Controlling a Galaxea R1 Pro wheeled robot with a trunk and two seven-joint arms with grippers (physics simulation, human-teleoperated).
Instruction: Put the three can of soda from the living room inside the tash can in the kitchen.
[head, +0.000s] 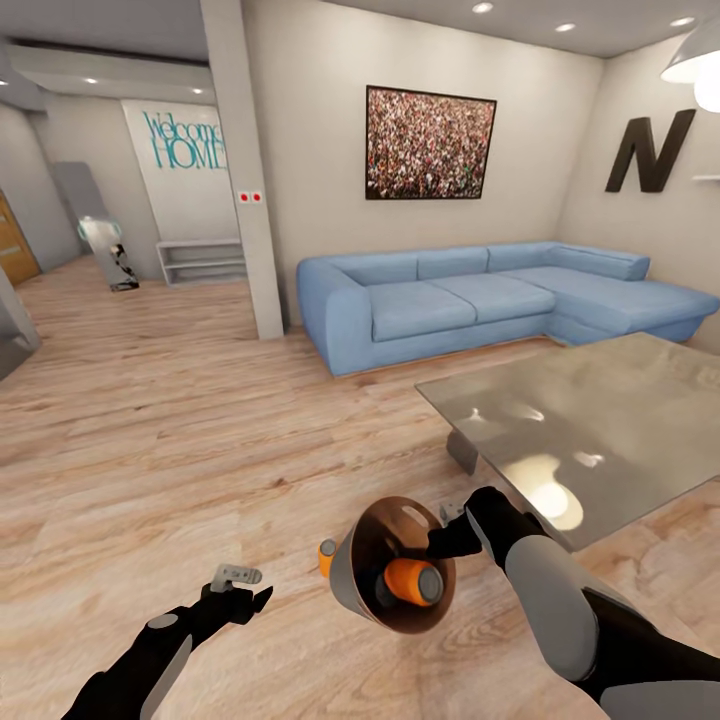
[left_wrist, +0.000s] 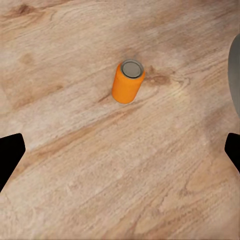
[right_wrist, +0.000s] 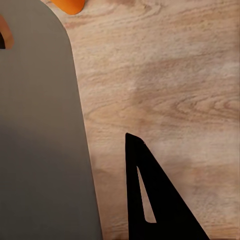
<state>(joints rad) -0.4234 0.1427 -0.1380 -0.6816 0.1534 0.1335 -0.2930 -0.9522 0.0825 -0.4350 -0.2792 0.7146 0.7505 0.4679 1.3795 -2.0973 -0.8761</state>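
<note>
Loads of open plank floor (head: 150, 420) on the left, nothing blocking it. Near right is tighter: the glass table (head: 600, 420) crowds that side, the tilted bin (head: 385, 565) hangs in my right gripper, with an orange can (left_wrist: 128, 81) standing just left of it.

wood plank floor (head: 150, 420), blue corner sofa (head: 480, 300), glass low table (head: 600, 420)

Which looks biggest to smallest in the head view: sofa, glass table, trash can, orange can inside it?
1. Blue corner sofa and glass-topped table: alike in spread, and the table is nearer, so unranked.
2. Trash can, held tilted by the right gripper.
3. Orange soda can inside it.
</note>
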